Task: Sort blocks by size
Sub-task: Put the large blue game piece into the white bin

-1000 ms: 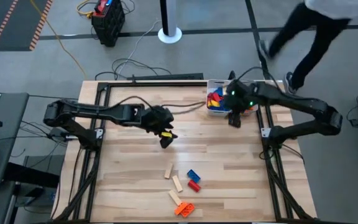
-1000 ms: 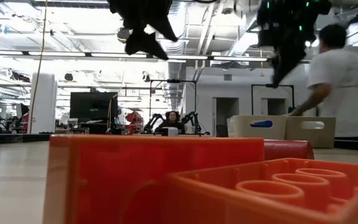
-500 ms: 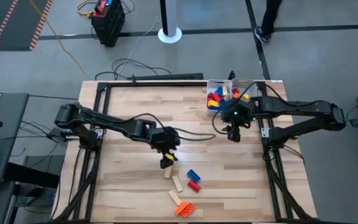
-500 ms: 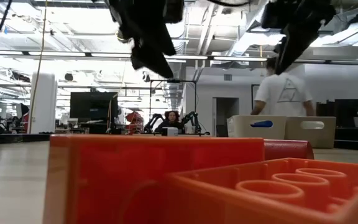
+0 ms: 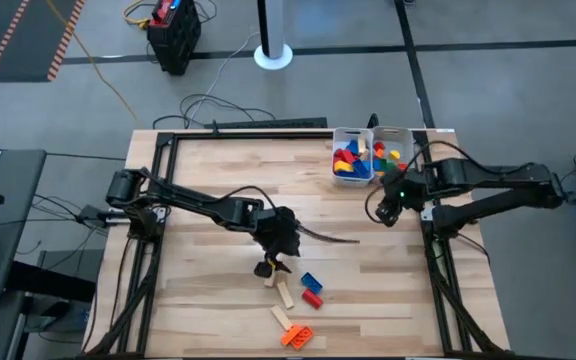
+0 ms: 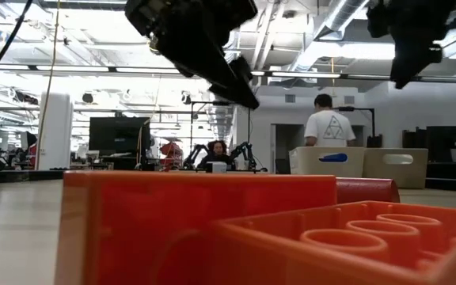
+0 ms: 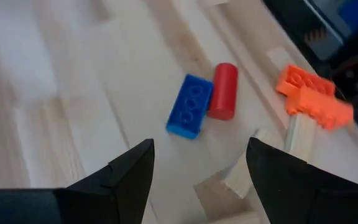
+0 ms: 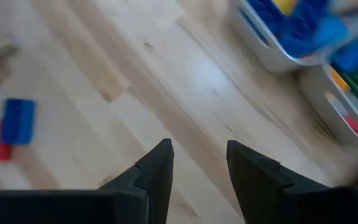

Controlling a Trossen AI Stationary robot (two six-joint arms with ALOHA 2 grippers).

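No readable text, label, brand, number or sign on anything in any view.

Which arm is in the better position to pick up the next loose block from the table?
The left. The left gripper hangs open right over the loose blocks, at a pale wooden bar beside the blue brick. The right gripper is empty, near the trays.

Left claw [image 5: 276, 262] low over mid-table, fingers spread; right claw [image 5: 389, 210] near the right edge, parted.
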